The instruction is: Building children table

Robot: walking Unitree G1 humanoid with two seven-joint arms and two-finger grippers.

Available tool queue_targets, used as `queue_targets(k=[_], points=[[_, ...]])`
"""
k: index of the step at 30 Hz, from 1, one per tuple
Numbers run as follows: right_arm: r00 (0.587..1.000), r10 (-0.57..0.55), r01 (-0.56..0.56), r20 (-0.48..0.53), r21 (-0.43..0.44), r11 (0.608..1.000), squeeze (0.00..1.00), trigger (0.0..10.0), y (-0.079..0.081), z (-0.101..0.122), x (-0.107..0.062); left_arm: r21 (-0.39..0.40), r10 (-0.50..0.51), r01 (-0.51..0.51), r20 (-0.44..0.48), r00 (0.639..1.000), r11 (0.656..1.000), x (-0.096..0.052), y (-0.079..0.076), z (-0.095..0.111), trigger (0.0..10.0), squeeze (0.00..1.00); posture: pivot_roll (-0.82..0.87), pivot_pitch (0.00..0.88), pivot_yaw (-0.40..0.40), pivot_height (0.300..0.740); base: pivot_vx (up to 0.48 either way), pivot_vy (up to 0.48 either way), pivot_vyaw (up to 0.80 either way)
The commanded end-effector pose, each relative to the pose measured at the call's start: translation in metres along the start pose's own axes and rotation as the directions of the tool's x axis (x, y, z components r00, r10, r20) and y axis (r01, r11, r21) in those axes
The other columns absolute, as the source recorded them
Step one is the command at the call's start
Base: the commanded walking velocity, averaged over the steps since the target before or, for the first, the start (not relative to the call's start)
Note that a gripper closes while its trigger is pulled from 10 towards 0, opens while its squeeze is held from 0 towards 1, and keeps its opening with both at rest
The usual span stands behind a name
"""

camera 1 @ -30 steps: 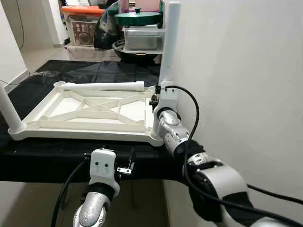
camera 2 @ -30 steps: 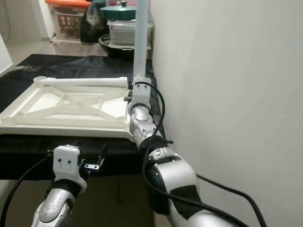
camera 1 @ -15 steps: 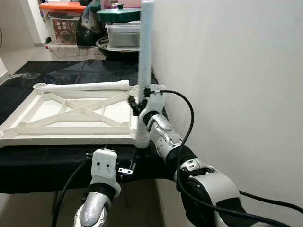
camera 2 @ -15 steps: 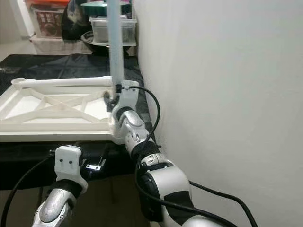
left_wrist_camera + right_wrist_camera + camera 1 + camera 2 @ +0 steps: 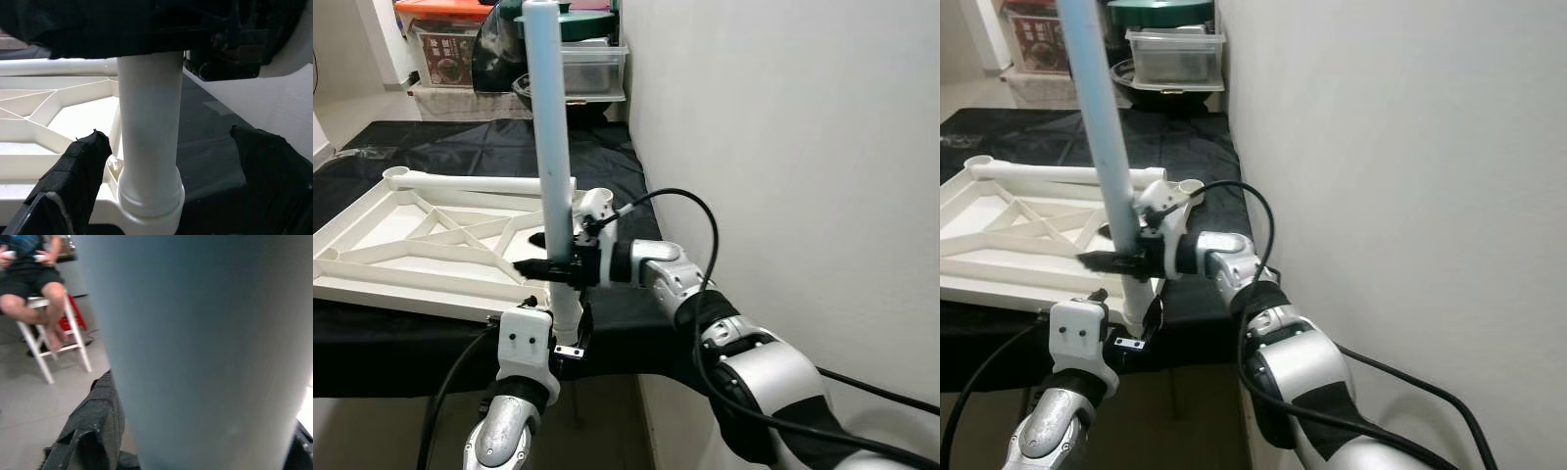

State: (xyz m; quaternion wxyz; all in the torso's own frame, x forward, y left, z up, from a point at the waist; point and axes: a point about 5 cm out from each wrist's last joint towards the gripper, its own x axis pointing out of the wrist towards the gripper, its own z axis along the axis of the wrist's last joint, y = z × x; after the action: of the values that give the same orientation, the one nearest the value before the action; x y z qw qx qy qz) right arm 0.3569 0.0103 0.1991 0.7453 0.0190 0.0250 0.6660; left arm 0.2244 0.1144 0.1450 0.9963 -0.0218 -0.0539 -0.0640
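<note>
No writing can be read — the label on the orange-lidded storage box (image 5: 450, 54) at the far end is too small to make out.

The white tabletop (image 5: 421, 257) lies underside up on a bench draped in black cloth (image 5: 460, 147), its crossed ribs showing. Its near right corner sits at the bench's front edge, close to the white wall (image 5: 783, 147) on the right, with only a narrow strip of cloth between. 1 loose leg (image 5: 480, 182) lies along the tabletop's far rim.

The upright leg (image 5: 551, 147) — a smooth white tube — stands in the near right corner socket, leaning slightly. The right gripper (image 5: 544, 266) reaches in sideways from the wall side and is clenched on this leg low down, just above the socket. In the right wrist view the tube is blurred and very close, and a seated person (image 5: 29, 269) on a white stool shows beyond it.

The left gripper (image 5: 166, 186) sits above the level of the bench top with its 2 black fingers (image 5: 78, 171) spread on either side of the leg's collared base, touching nothing.

Clear containers (image 5: 592, 70) and a green lid (image 5: 1160, 10) crowd the far end.
</note>
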Motion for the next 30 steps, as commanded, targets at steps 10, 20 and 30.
queue_targets(k=[10,20,30], points=[[0.821,-0.57,0.57,-0.025,0.045,0.82,0.0,0.0,-0.025,-0.003,0.001,-0.001,-0.005,0.005,-0.01,1.0,1.0,-0.001,-0.002,-0.002,10.0,0.0,0.03,0.0,-0.06,0.74,0.0,0.0,0.0],[0.029,-0.993,0.985,-0.116,0.171,0.009,0.0,0.0,-0.054,-0.025,-0.07,-0.001,-0.012,0.012,-0.014,1.0,1.0,-0.001,-0.003,-0.004,10.0,0.0,0.02,0.0,-0.055,0.74,0.0,0.0,0.0],[0.208,-0.978,0.935,-0.023,0.297,0.192,0.88,10.0,-0.038,-0.019,-0.03,-0.001,-0.014,0.014,-0.017,1.0,1.0,-0.002,-0.004,-0.004,10.0,0.0,0.02,0.0,-0.051,0.74,0.0,0.0,0.0]])
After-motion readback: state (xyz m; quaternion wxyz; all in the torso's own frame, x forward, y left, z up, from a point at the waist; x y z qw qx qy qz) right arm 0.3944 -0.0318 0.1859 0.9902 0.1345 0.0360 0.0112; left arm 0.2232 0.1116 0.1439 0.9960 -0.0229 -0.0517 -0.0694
